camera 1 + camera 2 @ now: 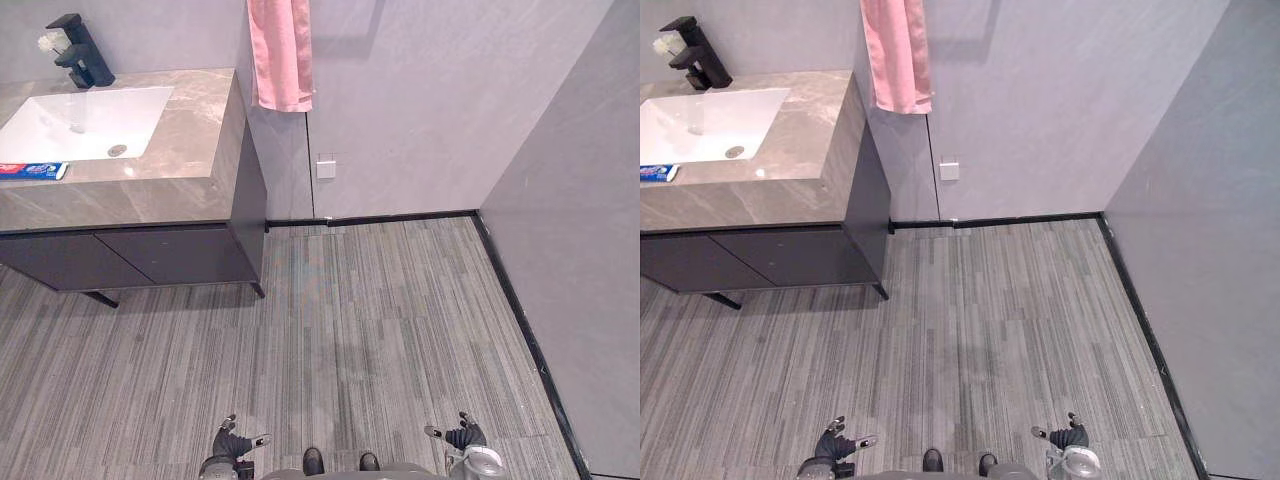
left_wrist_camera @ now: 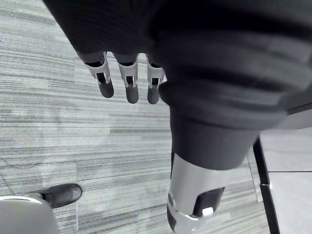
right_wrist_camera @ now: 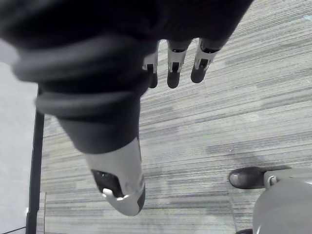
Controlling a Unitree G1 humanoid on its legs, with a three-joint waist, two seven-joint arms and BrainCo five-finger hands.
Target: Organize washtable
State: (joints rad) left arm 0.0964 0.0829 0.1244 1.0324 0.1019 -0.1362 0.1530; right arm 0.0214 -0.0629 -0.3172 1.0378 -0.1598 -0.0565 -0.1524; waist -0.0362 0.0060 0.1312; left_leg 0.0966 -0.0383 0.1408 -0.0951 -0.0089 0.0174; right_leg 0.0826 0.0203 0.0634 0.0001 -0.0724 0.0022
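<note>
At the far left stands one marble washtable (image 1: pixel 190 130) carrying one white basin (image 1: pixel 85 122), one black faucet (image 1: pixel 82 50) behind it, and one toothpaste tube (image 1: pixel 32 171) lying on the front edge beside the basin. One pink towel (image 1: pixel 281 52) hangs on the wall just beside the counter. Well apart, low over the striped floor (image 1: pixel 380 320), the left hand (image 1: pixel 234 441) and right hand (image 1: pixel 460 435) hang with fingers loosely straight, both empty.

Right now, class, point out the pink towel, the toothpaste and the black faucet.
pink towel (image 1: pixel 280 55), left eye view, middle of the hanging cloth.
toothpaste (image 1: pixel 32 171), left eye view, middle of its length.
black faucet (image 1: pixel 86 54), left eye view, its upright body.
</note>
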